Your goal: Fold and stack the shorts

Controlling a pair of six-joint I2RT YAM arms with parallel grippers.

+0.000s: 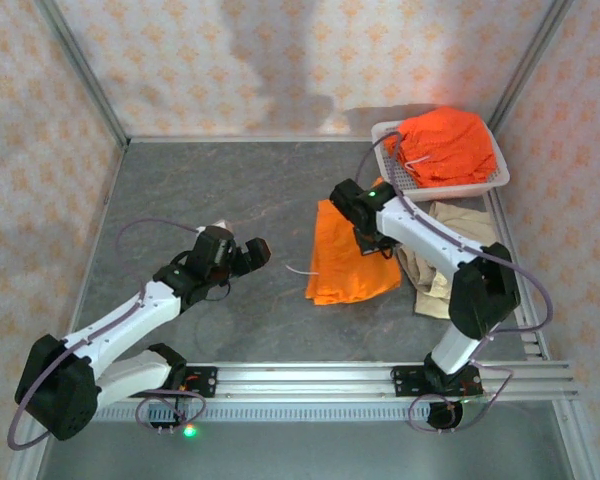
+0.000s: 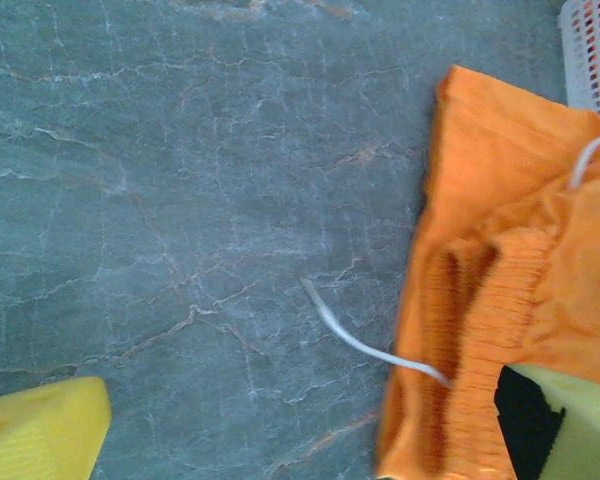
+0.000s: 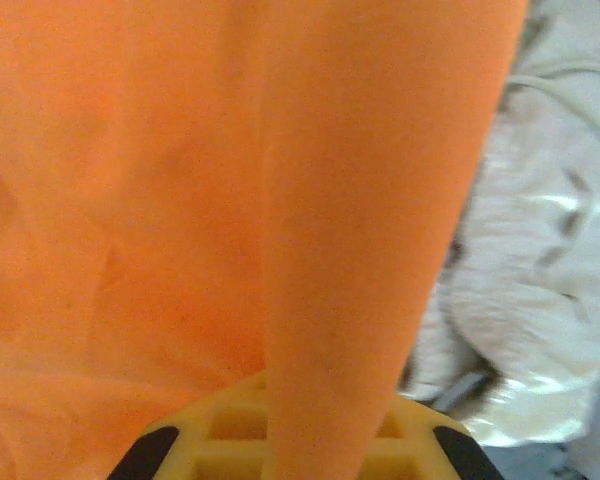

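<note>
Orange shorts pinched by right gripper (closed), left gripper open

Reads as soft matt cloth in the flat orange shorts, ribbed at the elastic waistband, and as crumpled pale cloth in the beige shorts. Looks like matt, veined grey stone on the counter. Appears as white plastic mesh in the basket.

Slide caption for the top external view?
Right tool shut on the orange shorts on the table; left tool open nearby.
</note>
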